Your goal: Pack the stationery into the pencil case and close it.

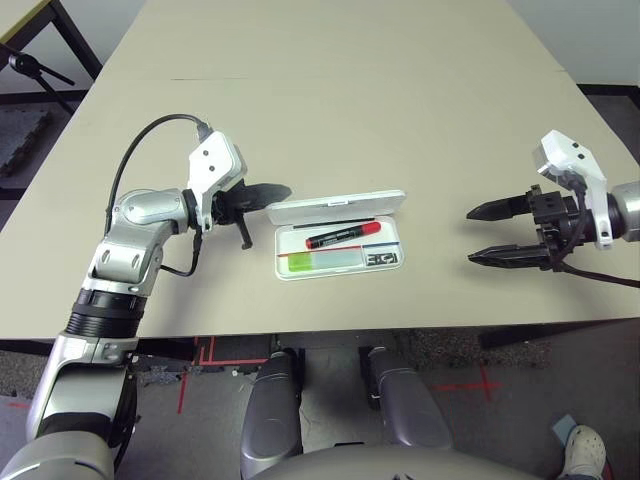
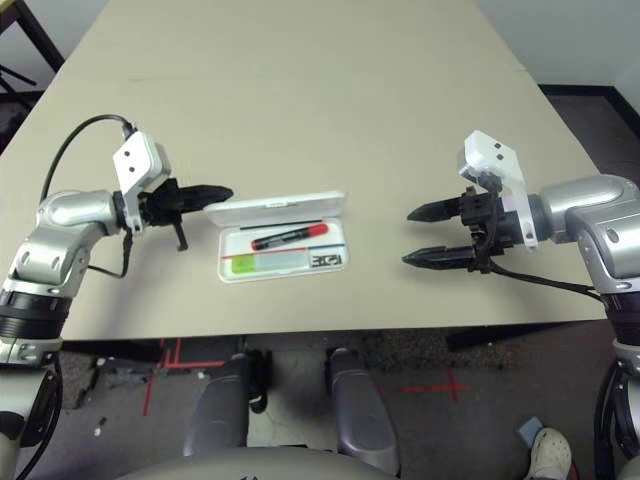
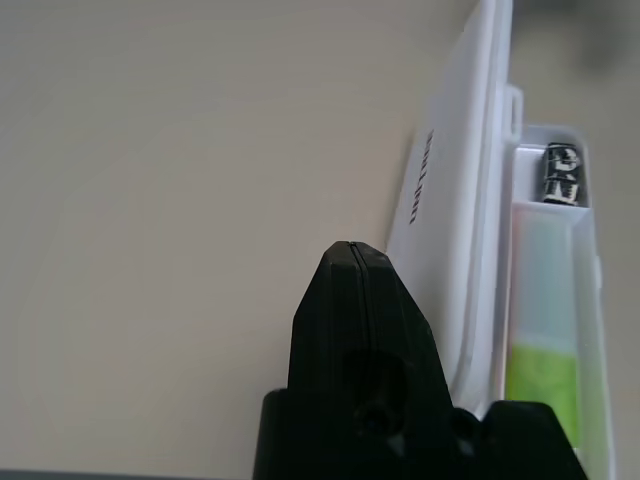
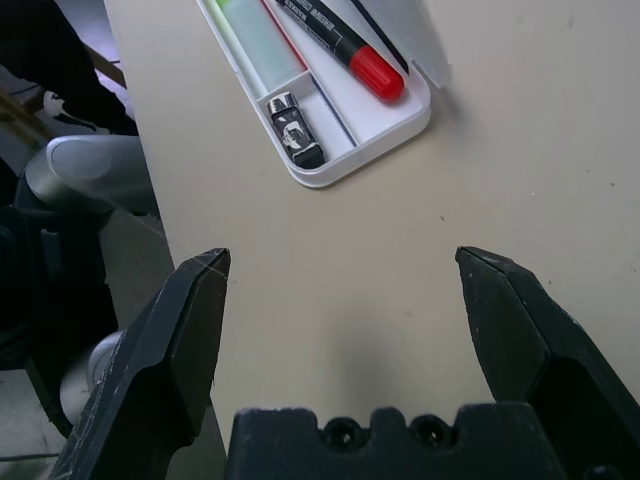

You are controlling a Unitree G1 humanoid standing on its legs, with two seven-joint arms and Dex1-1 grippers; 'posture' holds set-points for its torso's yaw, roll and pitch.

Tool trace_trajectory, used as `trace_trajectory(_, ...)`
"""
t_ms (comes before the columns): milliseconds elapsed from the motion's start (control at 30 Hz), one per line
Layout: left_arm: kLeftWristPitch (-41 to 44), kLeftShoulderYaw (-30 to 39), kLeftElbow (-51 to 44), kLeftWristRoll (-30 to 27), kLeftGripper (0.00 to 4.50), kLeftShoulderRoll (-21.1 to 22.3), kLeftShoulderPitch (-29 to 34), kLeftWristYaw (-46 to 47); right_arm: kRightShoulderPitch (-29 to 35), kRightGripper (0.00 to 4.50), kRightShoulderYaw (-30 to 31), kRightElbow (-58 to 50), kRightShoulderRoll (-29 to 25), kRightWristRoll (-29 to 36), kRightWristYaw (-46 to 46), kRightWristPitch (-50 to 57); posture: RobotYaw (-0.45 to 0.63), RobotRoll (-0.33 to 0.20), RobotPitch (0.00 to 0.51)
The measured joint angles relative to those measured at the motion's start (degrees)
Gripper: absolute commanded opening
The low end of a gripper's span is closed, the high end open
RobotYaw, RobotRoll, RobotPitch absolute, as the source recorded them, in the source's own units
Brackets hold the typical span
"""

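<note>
The counter (image 1: 330, 100) is carrying the pencil case (image 1: 385, 246) near its front edge, lid (image 1: 335, 207) standing raised along the far side, w/ black marker (image 1: 343, 235), green highlighter (image 1: 322, 262) & tiny block (image 1: 382, 259) all lying inside, so only closing is looking left. Left gripper (image 1: 262, 195), fingers pressed together & gripping nothing, is sitting right at the lid's left end, prob. best pushing it forward & down evenly w/o sliding the tray. Right gripper (image 1: 482, 234) is hanging wide open & empty, well apart to the right; it's prob. worth bringing in to brace the tray.

The white pencil case (image 2: 285, 236) lies open on the table (image 2: 300, 90), holding a red-capped black marker (image 2: 289, 236) and a green highlighter (image 2: 270, 262). The left gripper (image 2: 205, 194) meets the raised lid's end, fingers together; the right gripper (image 2: 425, 235) hovers well apart, fingers spread.
</note>
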Motion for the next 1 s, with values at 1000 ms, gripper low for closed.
trace_trajectory(1000,-0.1,-11.2,-2.9,5.0,0.05,-2.2,5.1,-2.2,0.3,4.5,1.9,0.8,1.1,-2.1,-1.3,-2.8,-0.09,0.0,0.174)
